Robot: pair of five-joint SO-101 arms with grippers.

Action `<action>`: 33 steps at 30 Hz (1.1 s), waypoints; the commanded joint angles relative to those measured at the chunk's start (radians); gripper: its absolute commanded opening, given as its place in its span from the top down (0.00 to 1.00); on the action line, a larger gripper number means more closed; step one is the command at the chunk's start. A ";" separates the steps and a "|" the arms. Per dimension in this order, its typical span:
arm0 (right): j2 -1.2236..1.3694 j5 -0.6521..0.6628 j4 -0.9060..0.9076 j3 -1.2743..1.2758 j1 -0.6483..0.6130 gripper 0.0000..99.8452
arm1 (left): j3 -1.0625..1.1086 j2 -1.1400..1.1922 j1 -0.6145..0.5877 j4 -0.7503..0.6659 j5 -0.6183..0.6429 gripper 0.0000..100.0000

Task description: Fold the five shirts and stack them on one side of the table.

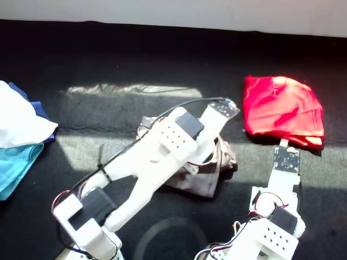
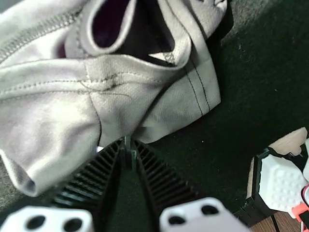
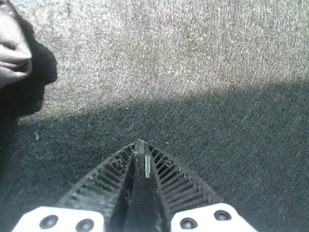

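Five shirts on the dark bench (image 1: pixel 162 59); grey shirt (image 1: pixel 209 176) crumpled at centre under the left arm.
At the left side in the high view: white shirt (image 1: pixel 19 122) heaped over teal shirt (image 1: pixel 16 165) and dark blue shirt (image 1: pixel 39 108). At far right: red shirt (image 1: pixel 282 111), roughly folded, long axis across the bench. Left arm laid diagonally over the grey shirt, hiding its middle. Left gripper (image 2: pixel 128 150): fingers shut tip to tip, holding nothing, tips at the grey shirt's stitched hem; contact not determinable. Right gripper (image 3: pixel 140 152): fingers likewise shut and empty, over bare bench, well short of the red shirt's near edge. Grey shirt's long axis slanted from far left to near right.
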 commanded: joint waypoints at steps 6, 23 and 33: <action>0.001 -0.035 0.024 -0.111 -0.136 0.99 | -0.116 -0.320 -0.222 0.110 -0.133 0.99; 0.963 -0.209 0.272 -0.957 -0.974 0.86 | -0.007 -0.303 -0.908 0.117 -0.249 0.99; 1.395 -0.293 0.259 -1.294 -0.958 0.86 | -0.007 -0.303 -0.993 0.112 -0.249 0.99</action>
